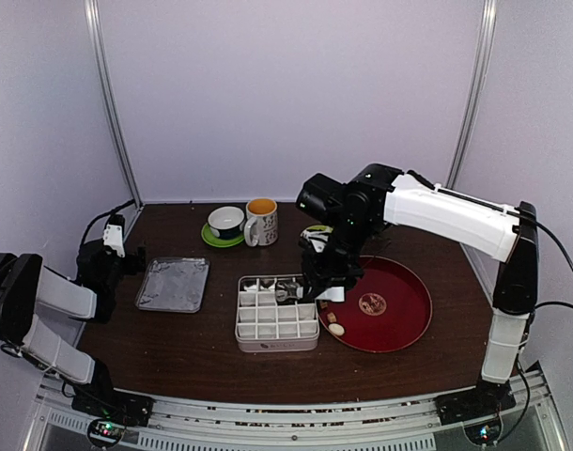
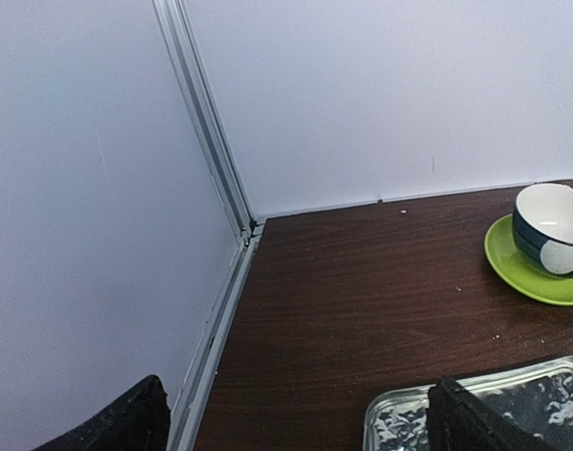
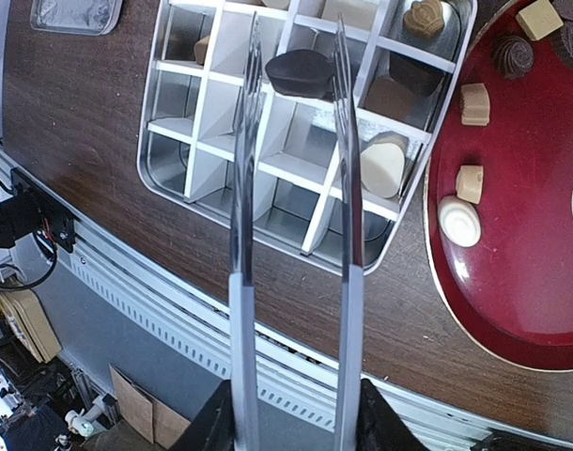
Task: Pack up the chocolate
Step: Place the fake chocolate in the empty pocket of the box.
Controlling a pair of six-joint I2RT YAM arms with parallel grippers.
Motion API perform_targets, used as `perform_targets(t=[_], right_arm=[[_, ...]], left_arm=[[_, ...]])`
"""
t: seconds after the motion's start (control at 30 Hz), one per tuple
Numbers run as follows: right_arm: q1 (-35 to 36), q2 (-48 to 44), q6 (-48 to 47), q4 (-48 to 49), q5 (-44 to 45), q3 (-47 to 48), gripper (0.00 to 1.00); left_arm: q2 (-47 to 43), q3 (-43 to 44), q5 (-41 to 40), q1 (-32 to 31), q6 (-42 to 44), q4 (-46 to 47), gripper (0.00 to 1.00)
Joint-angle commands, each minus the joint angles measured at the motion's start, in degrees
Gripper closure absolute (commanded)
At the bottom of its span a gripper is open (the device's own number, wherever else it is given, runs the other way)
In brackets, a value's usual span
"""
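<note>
My right gripper (image 3: 296,418) is shut on a pair of metal tongs (image 3: 348,235), its fingers pressing both blades. Between the tong tips is a dark chocolate (image 3: 301,73), over the white divided box (image 3: 174,183). It touches the right blade; I cannot tell whether the left blade touches it. Several chocolates lie in the box's cells, among them a cream one (image 3: 382,164). More lie on the red tray (image 3: 531,282), such as a white round one (image 3: 458,221). In the top view the right gripper (image 1: 332,268) hangs over the box (image 1: 277,346). My left gripper (image 2: 301,423) is open and holds nothing.
A foil tray (image 1: 174,284) lies left of the box, next to my left gripper (image 1: 127,254). At the back stand a bowl (image 1: 226,221) on a green saucer (image 1: 211,239) and a mug (image 1: 261,222). The side wall and its metal rail (image 2: 221,310) are close on the left.
</note>
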Motion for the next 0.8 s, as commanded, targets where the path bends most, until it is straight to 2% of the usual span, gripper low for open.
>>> perform_targets(t=[0.0, 0.47, 0.77], right_arm=[[-0.5, -0.5, 0.4, -0.7, 2.5, 1.6, 0.61], [-1.8, -3.3, 2.3, -0.7, 6.1, -0.7, 0.61], [-1.7, -6.2, 1.9, -1.2, 5.2, -4.8, 0.62]], left_arm=[[0.3, 1.4, 0.5, 0.5, -0.5, 1.5, 0.02], [0.3, 1.4, 0.5, 0.5, -0.5, 1.5, 0.02], [0.3, 1.4, 0.5, 0.5, -0.5, 1.5, 0.02]])
